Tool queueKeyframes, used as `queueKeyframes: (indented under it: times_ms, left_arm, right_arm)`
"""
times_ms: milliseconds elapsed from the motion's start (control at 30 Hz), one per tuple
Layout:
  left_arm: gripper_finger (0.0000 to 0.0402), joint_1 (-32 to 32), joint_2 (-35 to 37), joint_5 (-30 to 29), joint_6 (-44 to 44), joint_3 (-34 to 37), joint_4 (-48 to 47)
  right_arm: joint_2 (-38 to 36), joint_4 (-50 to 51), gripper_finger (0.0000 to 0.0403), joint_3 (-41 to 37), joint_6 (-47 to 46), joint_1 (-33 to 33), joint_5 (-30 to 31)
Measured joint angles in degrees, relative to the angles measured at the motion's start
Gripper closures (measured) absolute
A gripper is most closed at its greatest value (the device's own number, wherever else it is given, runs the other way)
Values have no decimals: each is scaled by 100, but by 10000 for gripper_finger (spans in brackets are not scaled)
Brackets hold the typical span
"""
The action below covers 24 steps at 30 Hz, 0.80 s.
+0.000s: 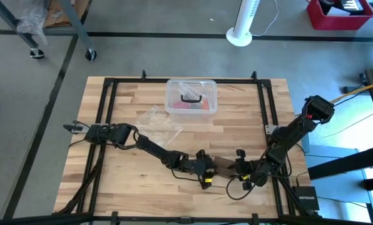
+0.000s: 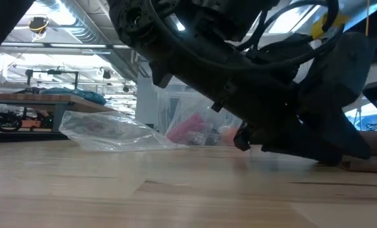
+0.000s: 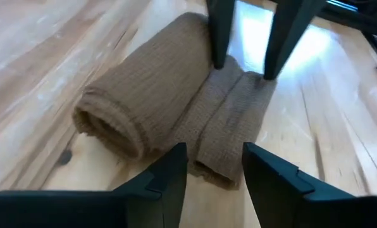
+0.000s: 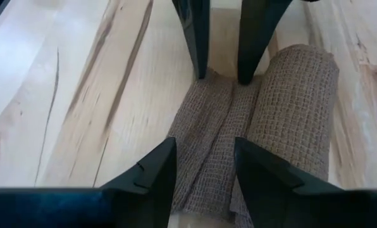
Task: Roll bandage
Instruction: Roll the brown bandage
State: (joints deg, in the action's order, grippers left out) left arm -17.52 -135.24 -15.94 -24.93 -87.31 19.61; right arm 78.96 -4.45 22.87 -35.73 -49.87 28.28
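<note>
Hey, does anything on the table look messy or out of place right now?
The bandage and a crumpled clear plastic bag: the bandage is partly rolled, with a short flat tail left between the open left pincer and right pincer. Nothing looks spilled or damaged.

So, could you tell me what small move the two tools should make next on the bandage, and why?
Probably close the left tool on the flat tail, so the roll can be turned further. The bandage is mostly rolled, a short flat tail remains, and both the left tool and the right tool sit open astride that tail, facing each other.
</note>
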Motion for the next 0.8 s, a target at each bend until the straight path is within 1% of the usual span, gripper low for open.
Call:
queueKeyframes:
  times_ms: [133,300,500,567,800]
  left_arm:
    - [283,-26,-69,-192,396,-4,-57]
    - [329,-22,-92,-209,430,-7,-19]
    - [392,-76,-82,-184,1027,0,202]
    - [398,-138,-18,-182,1239,9,182]
    - [387,-472,355,-247,2131,-2,215]
  right_arm:
    - [0,-1,243,-2,0,0,60]
    - [0,-10,243,-4,0,2,69]
    - [0,-5,243,-4,-8,2,73]
    - [0,5,243,-4,-35,2,90]
    - [0,119,243,-3,-149,4,201]
